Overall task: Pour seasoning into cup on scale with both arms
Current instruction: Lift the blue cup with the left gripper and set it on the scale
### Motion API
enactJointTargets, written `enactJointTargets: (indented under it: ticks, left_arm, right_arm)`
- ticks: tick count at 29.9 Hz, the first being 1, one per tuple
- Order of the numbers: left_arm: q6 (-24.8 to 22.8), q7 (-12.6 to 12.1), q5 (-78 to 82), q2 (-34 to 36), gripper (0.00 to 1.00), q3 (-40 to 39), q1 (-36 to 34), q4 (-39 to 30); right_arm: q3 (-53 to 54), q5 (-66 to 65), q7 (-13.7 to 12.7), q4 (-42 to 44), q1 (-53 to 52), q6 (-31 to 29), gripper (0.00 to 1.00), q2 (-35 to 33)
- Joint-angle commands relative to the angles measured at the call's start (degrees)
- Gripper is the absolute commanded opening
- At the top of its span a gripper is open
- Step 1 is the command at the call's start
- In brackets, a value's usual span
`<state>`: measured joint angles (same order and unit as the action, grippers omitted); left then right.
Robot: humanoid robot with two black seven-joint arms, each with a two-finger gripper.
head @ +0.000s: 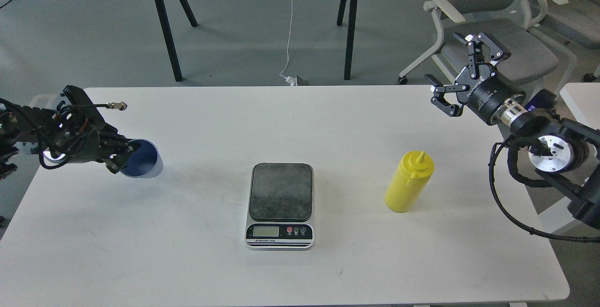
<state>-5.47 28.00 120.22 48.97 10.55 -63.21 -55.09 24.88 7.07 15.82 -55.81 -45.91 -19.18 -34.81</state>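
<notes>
Two black claw-like grippers flank a smooth white table [328,124]: the left gripper [123,157] sits at the light blue tapered cup [144,159] near the table's left edge, its dark fingers seemingly closed around the rim, though the tangle of cables makes that hard to confirm. The right gripper [461,70] hangs past the far right corner with its jaws spread wide and empty. Between them, the flat scale [280,204], its dark grey rounded-square platform bare, lies at the centre, and the glossy yellow seasoning bottle [408,183] with pointed nozzle stands upright to its right.
</notes>
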Motion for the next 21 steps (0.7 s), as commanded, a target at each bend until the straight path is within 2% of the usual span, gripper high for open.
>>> enactJointTargets:
  ticks: [1,8,15,21]
  left_arm:
    - [-3.9,0.0,-2.8,-3.6,0.03,0.0,-4.3,-0.3]
    - [-9.5,0.0,-4.4,-12.7,0.03,0.0,-10.3,-0.3]
    - [-14.2,0.0,-4.4,-19.0,0.03,0.1,-11.3,-1.8]
    - [-17.7,0.0,-4.5,-20.1,0.03,-0.1,-13.7,-7.8]
  right_arm:
    - [1.5,0.1,-0.3,0.0,-2.1,0.7,0.99,0.0]
    - [0.9,0.1,-0.5,0.4,-10.5,6.9,0.99,-0.1]
    - [-0.5,0.3,-1.0,2.7,-14.7,7.1,0.99,0.0]
    - [-0.7,0.2,-1.0,2.5,-13.0,7.1,0.99,2.1]
